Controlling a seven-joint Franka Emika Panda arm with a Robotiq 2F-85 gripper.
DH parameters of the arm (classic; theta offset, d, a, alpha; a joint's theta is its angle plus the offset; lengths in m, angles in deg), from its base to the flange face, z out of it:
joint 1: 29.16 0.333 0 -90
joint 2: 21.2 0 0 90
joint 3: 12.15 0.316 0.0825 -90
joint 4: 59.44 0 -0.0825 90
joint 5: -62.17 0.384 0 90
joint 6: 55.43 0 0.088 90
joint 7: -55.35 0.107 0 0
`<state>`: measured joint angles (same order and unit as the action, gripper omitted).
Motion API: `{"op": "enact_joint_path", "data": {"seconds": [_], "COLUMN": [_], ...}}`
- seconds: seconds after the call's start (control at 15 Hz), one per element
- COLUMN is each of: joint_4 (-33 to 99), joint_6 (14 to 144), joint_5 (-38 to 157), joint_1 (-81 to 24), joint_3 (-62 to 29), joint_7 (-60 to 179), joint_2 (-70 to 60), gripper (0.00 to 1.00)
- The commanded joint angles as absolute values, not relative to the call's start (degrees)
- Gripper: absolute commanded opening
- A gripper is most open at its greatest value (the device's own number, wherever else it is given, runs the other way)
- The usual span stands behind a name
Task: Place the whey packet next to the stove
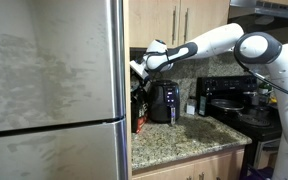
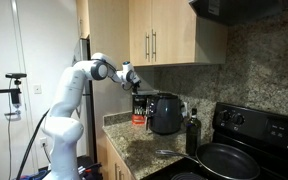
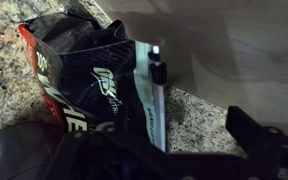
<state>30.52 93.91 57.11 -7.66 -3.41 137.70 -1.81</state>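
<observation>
Wrist view: crinkly blk whey packet (image 3: 94, 75) on speckled granite (image 3: 199, 125); end effector (image 1: 139, 70) spread unclear.

Glossy white, rounded arm (image 1: 214, 42) links, dark grey bands at the joints. Thin black cable (image 1: 269, 85) alongside. Black gripper (image 1: 139, 68) at the end nearest the air fryer (image 1: 164, 102).

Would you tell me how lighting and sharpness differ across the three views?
In the wrist view the whey packet is dim and soft against a brighter wall; in an exterior view the fridge shows smeared reflections; in an exterior view the air fryer sits dark in shadow under the cabinets.
</observation>
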Motion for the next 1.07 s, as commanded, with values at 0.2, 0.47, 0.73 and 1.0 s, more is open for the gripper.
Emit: {"op": "enact_joint_path", "data": {"seconds": [0.2, 0.47, 0.73, 1.0], "joint_4": [30.3, 30.8, 30.3, 30.2], "joint_6": [95.7, 96.1, 94.3, 94.4], "joint_5": [58.8, 60.1, 60.7, 60.7], "joint_1": [-7.4, -6.9, -7.0, -7.0], "joint_3": [-3.5, -3.9, -3.7, -3.8], "joint_7": [137.5, 139.8, 140.1, 140.1], "joint_2": [-1.4, -1.8, -1.6, -1.6], "gripper": [1.0, 1.0, 1.0, 1.0]}}
